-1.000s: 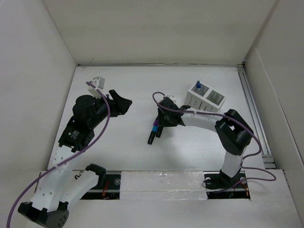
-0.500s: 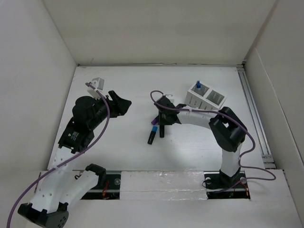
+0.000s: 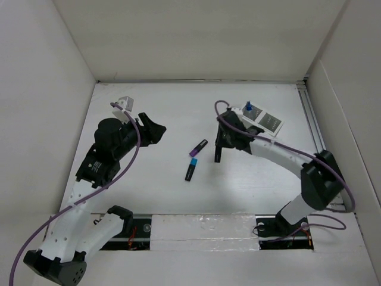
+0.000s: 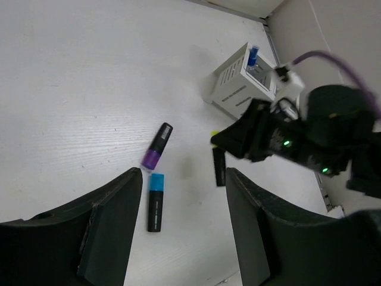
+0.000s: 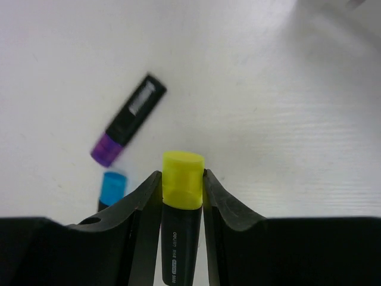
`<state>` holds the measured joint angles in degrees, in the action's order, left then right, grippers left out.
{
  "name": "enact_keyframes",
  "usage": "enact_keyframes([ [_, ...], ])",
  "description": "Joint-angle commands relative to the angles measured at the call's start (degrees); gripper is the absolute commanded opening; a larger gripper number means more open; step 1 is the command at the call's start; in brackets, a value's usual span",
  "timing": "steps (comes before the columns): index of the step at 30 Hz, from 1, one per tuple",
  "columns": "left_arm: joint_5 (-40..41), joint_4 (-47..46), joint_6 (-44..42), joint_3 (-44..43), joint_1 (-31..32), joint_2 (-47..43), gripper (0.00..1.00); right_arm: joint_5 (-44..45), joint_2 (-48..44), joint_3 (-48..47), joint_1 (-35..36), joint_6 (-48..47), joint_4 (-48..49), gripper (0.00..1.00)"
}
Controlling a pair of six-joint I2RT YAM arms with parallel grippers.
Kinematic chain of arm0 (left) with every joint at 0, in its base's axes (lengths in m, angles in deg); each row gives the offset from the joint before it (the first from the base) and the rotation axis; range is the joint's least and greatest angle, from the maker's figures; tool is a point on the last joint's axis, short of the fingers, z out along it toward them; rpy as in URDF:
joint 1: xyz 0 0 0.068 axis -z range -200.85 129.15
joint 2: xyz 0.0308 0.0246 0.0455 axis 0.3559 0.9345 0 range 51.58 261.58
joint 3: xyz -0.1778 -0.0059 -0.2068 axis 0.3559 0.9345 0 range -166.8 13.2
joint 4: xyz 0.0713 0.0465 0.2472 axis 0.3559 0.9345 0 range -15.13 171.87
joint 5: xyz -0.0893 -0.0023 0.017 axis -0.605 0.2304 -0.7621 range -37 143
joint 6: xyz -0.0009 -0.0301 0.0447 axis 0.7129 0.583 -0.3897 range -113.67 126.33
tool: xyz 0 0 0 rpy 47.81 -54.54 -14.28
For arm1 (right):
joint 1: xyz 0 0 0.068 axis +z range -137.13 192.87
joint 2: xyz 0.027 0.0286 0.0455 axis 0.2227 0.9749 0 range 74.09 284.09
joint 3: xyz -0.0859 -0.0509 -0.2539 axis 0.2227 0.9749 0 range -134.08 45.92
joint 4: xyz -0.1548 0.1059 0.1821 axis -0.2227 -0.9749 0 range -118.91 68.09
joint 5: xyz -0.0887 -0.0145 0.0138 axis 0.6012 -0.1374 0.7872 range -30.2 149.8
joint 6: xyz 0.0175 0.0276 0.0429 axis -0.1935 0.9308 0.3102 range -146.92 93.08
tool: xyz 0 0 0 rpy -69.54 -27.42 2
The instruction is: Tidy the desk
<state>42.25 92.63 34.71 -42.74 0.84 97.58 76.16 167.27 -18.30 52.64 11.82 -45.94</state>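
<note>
White walls [image 3: 196, 36] stand all around the desk [image 3: 155, 113], which is the big flat white top that fills the middle of the view from above. At the back on the right side sits a small white pen holder [image 3: 257, 122], and a blue pen [image 3: 249, 108] stands up in its left box. Just in front of the holder, the right gripper [image 5: 182, 177] is up off the desk. Its two fingers squeeze a black marker with a yellow cap [image 5: 181, 238], and the cap pokes out past the fingertips. Two more markers lie flat near the middle of the desk, close together: one with a purple end [image 3: 198, 148] and one with a blue end [image 3: 191, 168]. The left gripper [image 4: 182, 173] hangs over the left side of the desk with its fingers wide apart and nothing between them.
</note>
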Motion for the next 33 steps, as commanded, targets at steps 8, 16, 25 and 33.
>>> enact_keyframes([
  [8, -5.25, -4.05, 1.77, 0.22, 0.19, 0.23, 0.53, 5.26, -10.76, -10.02, -32.16, -8.94, 5.13, 0.2],
  [16, -4.63, -3.69, 1.77, -0.13, 0.19, 0.05, 0.53, 9.3, -1.18, -16.98, -38.01, -11.58, 4.52, 0.2],
  [25, -3.58, -3.52, 1.06, -1.89, 0.19, 1.9, 0.53, 20.19, -1.6, -11.81, -34.59, -10.54, 7.86, 0.25],
  [33, -4.37, -4.66, 0.62, -2.42, 0.19, 4.1, 0.53, 24.51, -7.23, -4.07, -31.25, -8.86, 9.44, 0.37],
])
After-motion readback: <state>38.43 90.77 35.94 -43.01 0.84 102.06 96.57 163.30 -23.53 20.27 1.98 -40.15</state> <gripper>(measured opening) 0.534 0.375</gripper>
